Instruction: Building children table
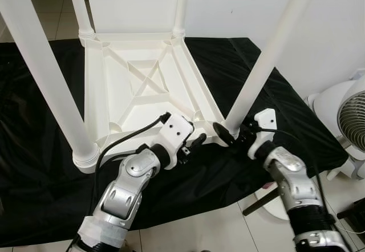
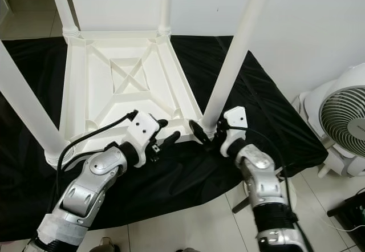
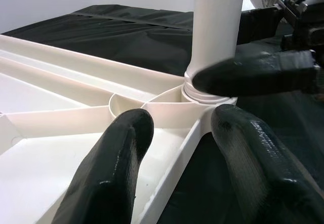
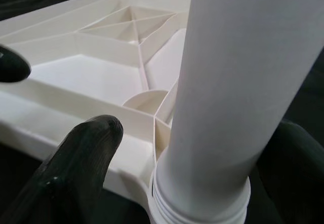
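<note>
- upturned white table (image 1: 142, 86) lies on a black cloth (image 1: 45, 178); no writing readable.
- right pincer (image 2: 206, 133) spread around the near leg (image 1: 262, 64) base.
- left pincer (image 1: 197, 139) spread at the table's near corner.

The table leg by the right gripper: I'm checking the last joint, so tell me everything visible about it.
The table leg is a smooth white tube, plastic by its look, with a ribbed collar at its base. It stands slightly tilted in the near corner socket of the upturned tabletop, which lies on a black cloth. The right gripper is open, with one finger on each side of the collar; contact is unclear. The left gripper straddles the tabletop's edge beside it.
</note>
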`<state>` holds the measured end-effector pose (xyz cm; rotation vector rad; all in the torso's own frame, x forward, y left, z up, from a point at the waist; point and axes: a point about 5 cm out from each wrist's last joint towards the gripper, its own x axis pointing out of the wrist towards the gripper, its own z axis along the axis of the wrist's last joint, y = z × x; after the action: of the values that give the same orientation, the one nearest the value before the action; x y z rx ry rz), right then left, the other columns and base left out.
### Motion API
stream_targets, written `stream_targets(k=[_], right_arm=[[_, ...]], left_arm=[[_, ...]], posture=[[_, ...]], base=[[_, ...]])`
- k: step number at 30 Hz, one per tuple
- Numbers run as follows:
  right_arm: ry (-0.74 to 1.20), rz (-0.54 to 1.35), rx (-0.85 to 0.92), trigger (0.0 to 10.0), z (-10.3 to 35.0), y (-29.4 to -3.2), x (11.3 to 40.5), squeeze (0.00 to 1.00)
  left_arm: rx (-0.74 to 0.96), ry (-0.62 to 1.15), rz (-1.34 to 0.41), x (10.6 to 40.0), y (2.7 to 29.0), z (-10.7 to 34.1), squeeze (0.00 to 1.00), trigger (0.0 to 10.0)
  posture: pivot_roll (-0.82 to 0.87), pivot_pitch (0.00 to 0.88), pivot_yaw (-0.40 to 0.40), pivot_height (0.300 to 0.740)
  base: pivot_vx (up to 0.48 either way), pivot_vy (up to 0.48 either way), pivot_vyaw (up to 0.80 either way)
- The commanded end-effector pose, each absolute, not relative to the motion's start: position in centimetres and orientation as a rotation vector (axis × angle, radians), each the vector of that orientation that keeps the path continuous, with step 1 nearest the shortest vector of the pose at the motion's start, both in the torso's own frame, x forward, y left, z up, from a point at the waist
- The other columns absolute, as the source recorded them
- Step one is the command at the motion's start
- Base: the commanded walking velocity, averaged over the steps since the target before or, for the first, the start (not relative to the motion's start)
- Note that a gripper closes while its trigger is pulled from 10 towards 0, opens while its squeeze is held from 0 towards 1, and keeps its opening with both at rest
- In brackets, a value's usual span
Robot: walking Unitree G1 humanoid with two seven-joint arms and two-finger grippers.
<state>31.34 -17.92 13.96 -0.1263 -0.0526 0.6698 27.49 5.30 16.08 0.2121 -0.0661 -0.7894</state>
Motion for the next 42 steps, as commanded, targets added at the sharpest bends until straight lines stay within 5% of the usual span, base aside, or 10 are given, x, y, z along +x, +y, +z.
stream_targets(k=[1, 9, 10, 12, 13, 31, 42], right_arm=[[-0.021, 0.729, -0.148, 10.0, 13.4, -17.9, 31.3, 0.0], [0.044, 0.801, -0.267, 10.0, 13.4, -19.6, 32.6, 0.0], [0.048, 0.801, -0.27, 3.5, 13.4, -19.7, 32.8, 0.0], [0.053, 0.805, -0.277, 3.5, 13.3, -19.9, 33.0, 0.0], [0.063, 0.809, -0.289, 0.0, 13.2, -19.9, 33.3, 0.0], [0.056, 0.745, -0.256, 0.0, 12.2, -18.7, 33.6, 0.0], [-0.025, 0.535, -0.11, 0.0, 10.9, -14.1, 31.2, 0.0]], left_arm=[[0.211, -0.07, -0.765, 27.6, 5.2, 16.1, 0.0, 10.0], [0.209, -0.074, -0.766, 27.7, 5.2, 16.2, 0.0, 10.0], [0.209, -0.074, -0.766, 27.7, 5.2, 16.1, 0.0, 10.0], [0.209, -0.073, -0.767, 27.7, 5.2, 16.1, 0.0, 10.0], [0.21, -0.074, -0.768, 27.7, 5.3, 16.2, 0.0, 10.0], [0.211, -0.077, -0.763, 27.5, 5.4, 16.1, 0.0, 10.0], [0.2, -0.075, -0.78, 27.5, 5.0, 16.1, 0.0, 10.0]], posture=[[0.04, 0.016, -0.091, 0.74], [0.05, 0.0, -0.086, 0.74], [0.05, 0.0, -0.086, 0.74], [0.05, 0.0, -0.086, 0.74], [0.06, 0.0, -0.085, 0.74], [0.07, 0.0, -0.098, 0.74], [0.05, 0.0, -0.086, 0.74]], base=[[0.0, 0.0, 0.0], [0.0, 0.0, 0.0], [0.0, 0.0, 0.0], [0.0, 0.0, 0.0], [0.0, 0.0, 0.0], [0.0, 0.0, 0.0], [0.0, 0.0, 0.0]])
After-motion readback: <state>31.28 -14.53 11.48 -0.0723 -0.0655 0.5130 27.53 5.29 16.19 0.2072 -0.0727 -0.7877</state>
